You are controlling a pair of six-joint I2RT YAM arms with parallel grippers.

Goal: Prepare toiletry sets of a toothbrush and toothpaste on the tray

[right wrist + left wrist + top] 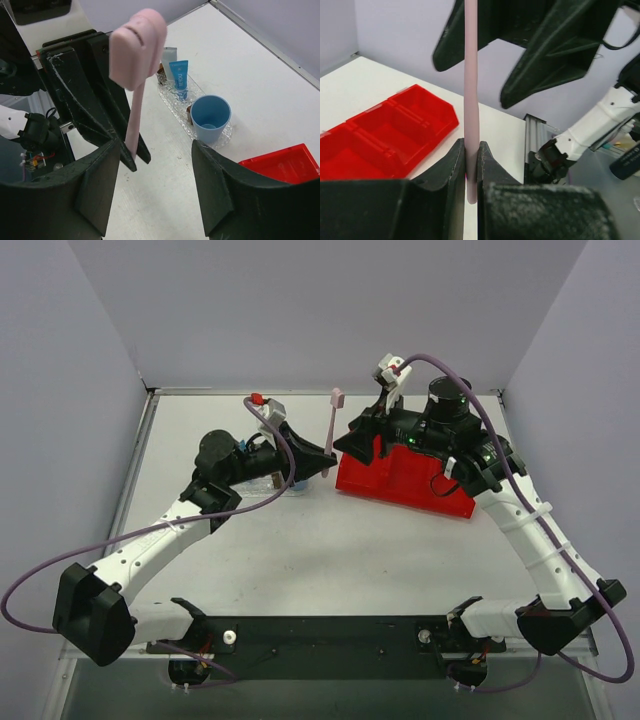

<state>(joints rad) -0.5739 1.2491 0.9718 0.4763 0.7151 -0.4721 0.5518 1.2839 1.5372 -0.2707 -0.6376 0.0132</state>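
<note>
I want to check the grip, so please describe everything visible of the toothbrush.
The toothbrush is a slim pale pink stick, plastic by its look, with a broader rounded head on top. It stands upright in the air. The left tool is shut on its lower end, the tip showing just below. The open right tool is close to its handle; I cannot tell if it touches.

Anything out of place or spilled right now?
Nothing spilled or damaged. Only the toothbrush is off the tray: the left end effector grips it head-up in mid-air, right end effector open beside it.
</note>
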